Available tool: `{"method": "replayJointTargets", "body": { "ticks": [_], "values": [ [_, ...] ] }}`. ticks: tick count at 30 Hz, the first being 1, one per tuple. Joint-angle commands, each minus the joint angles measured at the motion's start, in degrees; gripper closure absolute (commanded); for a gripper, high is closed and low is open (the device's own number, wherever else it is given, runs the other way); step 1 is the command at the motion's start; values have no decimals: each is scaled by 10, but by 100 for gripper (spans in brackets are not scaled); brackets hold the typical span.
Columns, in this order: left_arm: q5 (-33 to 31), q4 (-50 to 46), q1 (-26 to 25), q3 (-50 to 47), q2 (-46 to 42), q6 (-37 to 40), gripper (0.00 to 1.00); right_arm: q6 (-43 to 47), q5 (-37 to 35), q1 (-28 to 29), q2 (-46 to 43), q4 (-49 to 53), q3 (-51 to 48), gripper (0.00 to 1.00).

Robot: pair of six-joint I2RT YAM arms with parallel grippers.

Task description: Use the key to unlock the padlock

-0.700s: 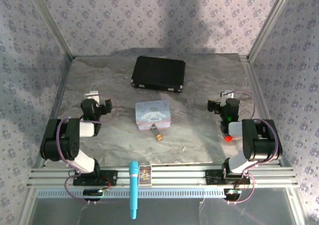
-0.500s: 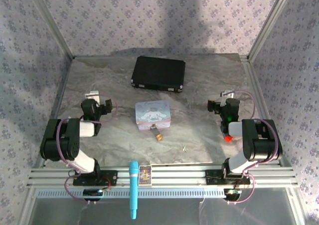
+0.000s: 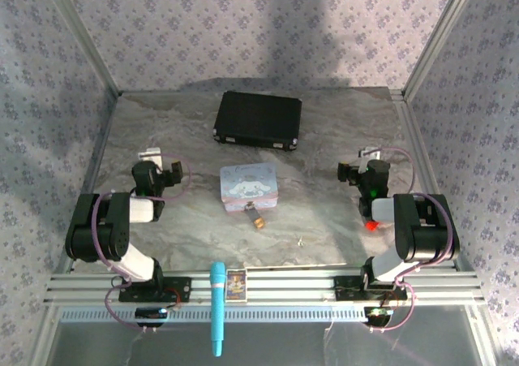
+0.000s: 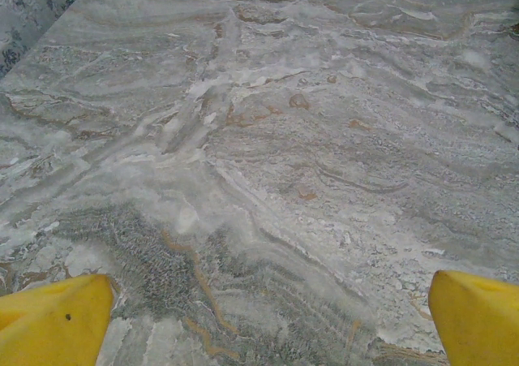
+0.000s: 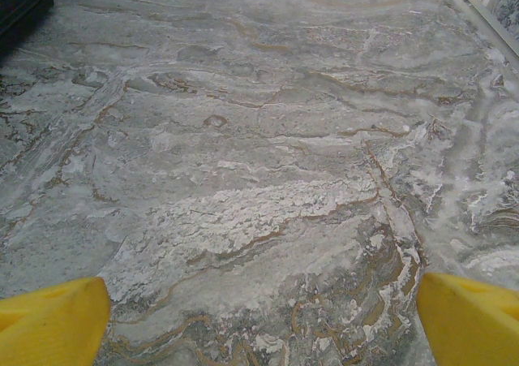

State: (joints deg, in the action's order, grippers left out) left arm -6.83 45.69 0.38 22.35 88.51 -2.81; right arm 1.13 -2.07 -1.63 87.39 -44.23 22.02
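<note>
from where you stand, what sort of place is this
Probably a small enclosed robot work cell: a marble-patterned table walled by floral-print walls, with the left arm and right arm bolted to an aluminium rail.

- The key [image 3: 300, 240]: a glinting speck, shape unreadable.
- The padlock [image 3: 257, 219]: shackle state too small to tell.
- The left gripper [image 4: 269, 309] and right gripper [image 5: 261, 309]: yellow fingertips cut off by the lower frame edges.
- The black case [image 5: 20, 1]: cropped at the corner.

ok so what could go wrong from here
The key is a tiny flat speck on the patterned table; the open right gripper could easily miss it or push it away. The padlock lies close by the pastel tin, so the left gripper may bump the tin.
</note>
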Motion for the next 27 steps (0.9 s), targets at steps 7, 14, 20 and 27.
{"method": "replayJointTargets", "body": {
  "ticks": [7, 14, 20, 27],
  "values": [
    [8, 14, 2, 10, -6, 4, 0, 6, 7, -4, -6, -1, 12, 1],
    [8, 14, 2, 10, -6, 5, 0, 6, 7, -3, -5, -1, 12, 1],
    [10, 16, 1, 10, -6, 5, 0, 6, 9, -4, -6, -2, 11, 1],
    [8, -62, 1, 10, -108, 4, 0, 19, 21, 7, -100, 129, 42, 1]
  ]
}}
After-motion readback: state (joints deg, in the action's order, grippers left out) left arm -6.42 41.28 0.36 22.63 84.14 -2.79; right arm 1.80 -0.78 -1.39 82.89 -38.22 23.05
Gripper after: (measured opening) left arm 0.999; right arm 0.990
